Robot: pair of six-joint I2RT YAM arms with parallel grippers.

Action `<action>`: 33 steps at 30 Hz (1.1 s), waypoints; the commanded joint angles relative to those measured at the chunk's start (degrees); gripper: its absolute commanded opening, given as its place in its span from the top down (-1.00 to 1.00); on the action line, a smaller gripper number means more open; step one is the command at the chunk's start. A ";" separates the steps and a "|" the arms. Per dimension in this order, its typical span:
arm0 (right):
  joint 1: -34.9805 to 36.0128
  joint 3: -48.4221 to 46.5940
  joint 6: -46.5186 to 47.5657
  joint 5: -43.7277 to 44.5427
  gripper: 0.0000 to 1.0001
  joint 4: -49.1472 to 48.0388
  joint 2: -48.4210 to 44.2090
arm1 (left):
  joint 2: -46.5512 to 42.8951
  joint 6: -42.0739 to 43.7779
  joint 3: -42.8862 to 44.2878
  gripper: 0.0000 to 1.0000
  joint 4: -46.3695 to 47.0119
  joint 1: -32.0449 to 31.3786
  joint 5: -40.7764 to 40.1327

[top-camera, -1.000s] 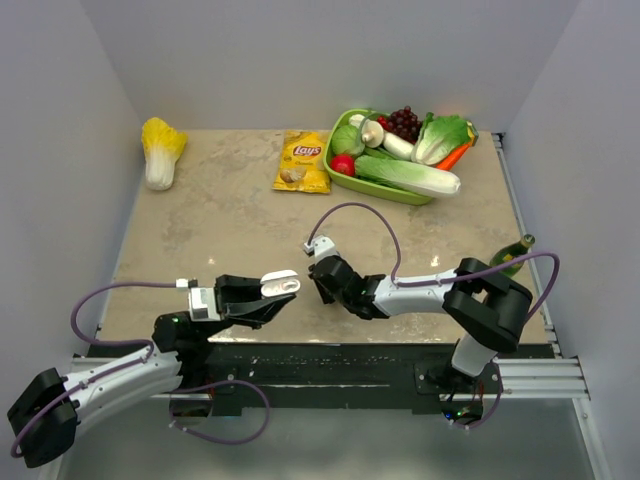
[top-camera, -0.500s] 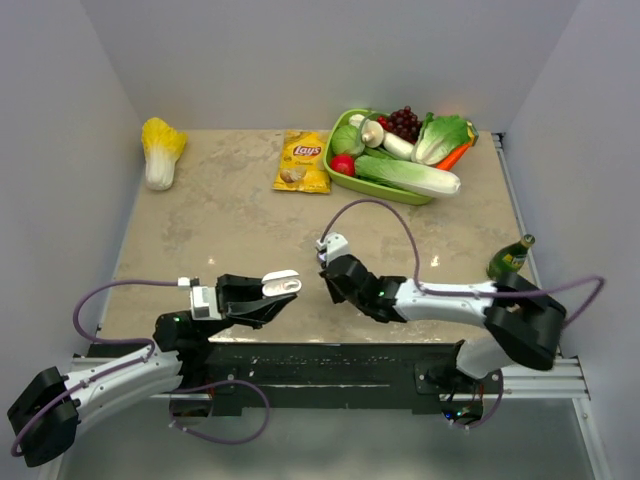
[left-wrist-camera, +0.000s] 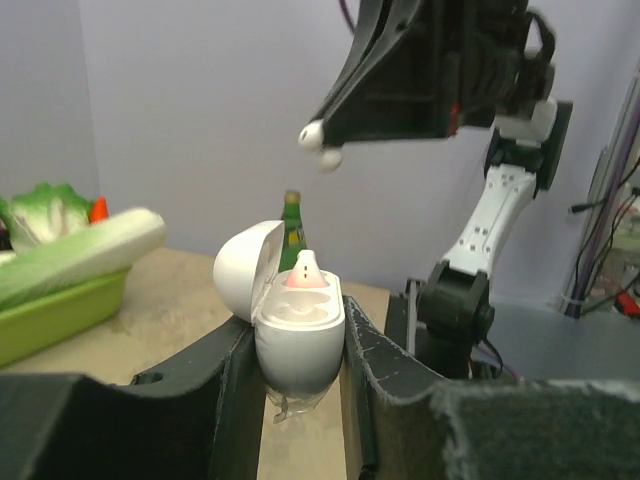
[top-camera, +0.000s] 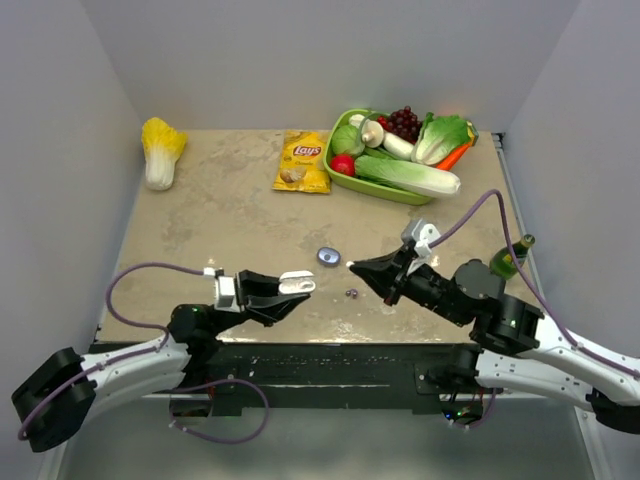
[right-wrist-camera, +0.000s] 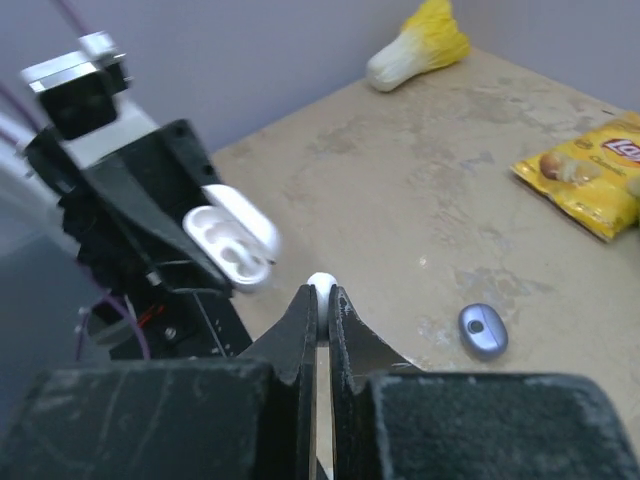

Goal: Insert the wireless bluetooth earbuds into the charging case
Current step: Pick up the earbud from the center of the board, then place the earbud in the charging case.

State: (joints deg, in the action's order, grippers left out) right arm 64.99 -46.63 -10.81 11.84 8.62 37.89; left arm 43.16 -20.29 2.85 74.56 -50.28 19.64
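My left gripper (left-wrist-camera: 300, 352) is shut on the white charging case (left-wrist-camera: 298, 335), which stands upright with its lid (left-wrist-camera: 246, 270) flipped open. From above, the case (top-camera: 296, 284) hangs over the front part of the table. My right gripper (right-wrist-camera: 322, 300) is shut on a white earbud (right-wrist-camera: 321, 284), pinched at its fingertips. In the left wrist view that earbud (left-wrist-camera: 318, 142) hangs above the case and slightly to the right. The right gripper (top-camera: 352, 265) points left toward the case, a short gap away. A tiny purplish-grey earbud (top-camera: 351, 293) lies on the table below it.
A bluish-grey oval pod (top-camera: 328, 256) lies on the table near the right fingertips. Farther back are a yellow chips bag (top-camera: 303, 161), a green tray (top-camera: 345, 180) of toy vegetables and a yellow cabbage (top-camera: 160, 148). A green bottle (top-camera: 512, 256) stands at the right edge.
The right gripper closed on the white earbud and lifted off the table, its arm swinging right and uncovering the pod and the purplish bud. The left gripper moved slightly right with the case.
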 commanded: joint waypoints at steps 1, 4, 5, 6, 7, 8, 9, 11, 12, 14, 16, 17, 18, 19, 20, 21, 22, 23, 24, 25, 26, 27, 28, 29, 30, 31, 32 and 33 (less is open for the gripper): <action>1.45 -2.14 6.41 -13.40 1.00 5.26 0.87 | 9.19 -1.76 -7.78 1.00 8.22 0.18 5.66; 3.03 -2.85 7.29 -17.63 1.00 6.14 2.27 | 15.54 -3.61 -5.49 1.00 11.91 0.27 11.55; 3.73 -3.02 7.55 -17.81 1.00 7.01 2.80 | 16.86 -4.74 -5.14 1.00 13.14 0.27 12.95; 4.52 -3.29 7.56 -17.03 1.00 7.37 3.24 | 18.96 -5.28 -4.62 1.00 15.41 0.27 15.14; 6.44 -3.38 7.82 -17.11 1.00 7.37 3.50 | 19.77 -5.63 -4.26 1.00 15.96 0.27 16.12; 7.33 -3.55 7.99 -16.93 1.00 7.46 4.29 | 20.38 -5.89 -3.82 1.00 15.96 0.27 17.18; 8.21 -3.81 8.08 -15.80 1.00 8.51 4.73 | 21.08 -5.90 -3.30 1.00 14.92 0.27 18.49; 10.76 -4.34 8.43 -14.13 1.00 9.56 6.05 | 21.27 -5.29 -1.73 1.00 12.99 0.27 19.64; 11.55 -4.61 8.52 -12.99 1.00 10.01 6.58 | 21.09 -5.20 -1.36 1.00 12.63 0.19 20.34; 12.96 -4.70 8.61 -12.19 1.00 10.45 7.72 | 20.65 -4.58 -1.18 1.00 11.49 0.27 20.53; 13.67 -4.52 8.52 -11.92 1.00 10.36 8.25 | 20.21 -4.23 -0.39 1.00 10.43 0.19 21.84; 13.76 -4.52 8.52 -11.92 1.00 10.19 8.78 | 20.39 -3.97 -0.04 1.00 9.56 0.18 22.28; 13.76 -4.35 8.52 -11.92 1.00 9.93 9.39 | 20.48 -3.96 0.48 1.00 9.37 0.10 23.24; 13.85 -4.34 8.44 -10.97 1.00 9.66 9.74 | 20.48 -3.88 0.57 1.00 9.37 0.10 23.51; 14.02 -4.34 8.35 -10.78 1.00 9.57 10.18 | 20.56 -3.79 0.84 1.00 9.37 -0.16 23.52; 14.02 -4.34 8.26 -10.43 1.00 9.22 10.97 | 20.56 -3.70 0.84 1.00 9.46 -0.25 23.52; 14.02 -4.26 7.65 -9.99 1.00 8.96 11.33 | 20.56 -3.70 0.93 1.00 9.37 -0.43 23.52; 14.02 -4.34 7.38 -9.64 1.00 8.69 11.68 | 20.56 -3.70 0.93 1.00 9.46 -0.95 23.43; 14.02 -4.26 7.03 -9.38 1.00 8.17 11.94 | 20.74 -3.61 1.01 1.00 9.46 -1.13 23.43; 14.11 -4.08 6.68 -9.46 1.00 7.73 12.21 | 20.91 -3.61 1.01 1.00 9.37 -1.40 23.17; 14.11 -3.91 6.68 -9.46 1.00 6.68 12.47 | 21.00 -3.61 1.01 1.00 9.46 -1.83 22.99; 14.20 -3.73 6.59 -9.38 1.00 6.41 12.82 | 21.26 -3.61 1.10 1.00 9.63 -1.92 22.81; 14.20 -3.73 6.50 -9.29 1.00 6.23 13.52 | 21.44 -3.70 1.10 1.00 9.81 -2.10 22.81; 14.20 -3.73 6.50 -9.37 1.00 5.80 13.79 | 21.53 -3.70 1.36 1.00 9.98 -2.54 22.81; 14.20 -3.73 6.41 -9.03 1.00 5.53 13.96 | 21.88 -3.70 1.54 1.00 9.99 -2.71 22.64; 14.28 -3.56 6.24 -9.11 1.00 5.18 14.23 | 21.97 -3.70 1.54 1.00 9.99 -2.89 22.55; 14.20 -3.38 6.24 -9.28 1.00 4.57 14.32 | 21.97 -3.61 1.54 1.00 10.16 -3.07 22.46; 14.20 -3.38 6.06 -8.94 1.00 4.47 14.58 | 22.14 -3.61 1.54 1.00 10.25 -3.15 22.20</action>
State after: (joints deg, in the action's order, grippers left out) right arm 78.81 -48.42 -4.05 1.67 17.19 52.14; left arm 64.79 -24.86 2.87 73.63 -52.69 41.78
